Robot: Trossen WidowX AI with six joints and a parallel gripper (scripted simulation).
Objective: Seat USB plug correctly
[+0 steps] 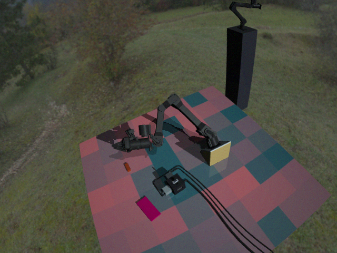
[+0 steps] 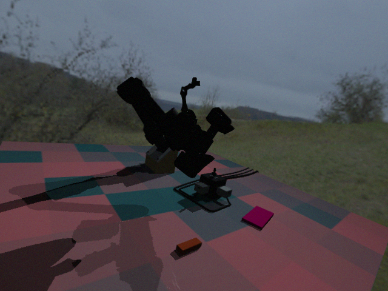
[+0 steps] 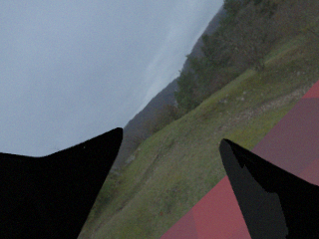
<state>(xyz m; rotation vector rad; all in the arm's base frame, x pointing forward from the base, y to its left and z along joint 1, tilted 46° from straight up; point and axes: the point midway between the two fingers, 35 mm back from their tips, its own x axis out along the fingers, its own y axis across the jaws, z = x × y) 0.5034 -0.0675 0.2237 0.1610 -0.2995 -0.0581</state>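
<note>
The power cube is black and stands on the table. A small dark plug stands up from its top, with pale marks around that spot in the top view. Its way round and depth are too small to tell. The gripper is open and empty, with its two black fingers spread in the wrist view. It is beyond the cube's far-left side in the top view, well away from the plug. In the exterior view the arm is a black silhouette and its fingertips cannot be made out.
Grey blocks sit at the cube's sides. Black cables loop around it and run off. An orange block and a magenta slab lie nearby. A dark pillar stands behind the table.
</note>
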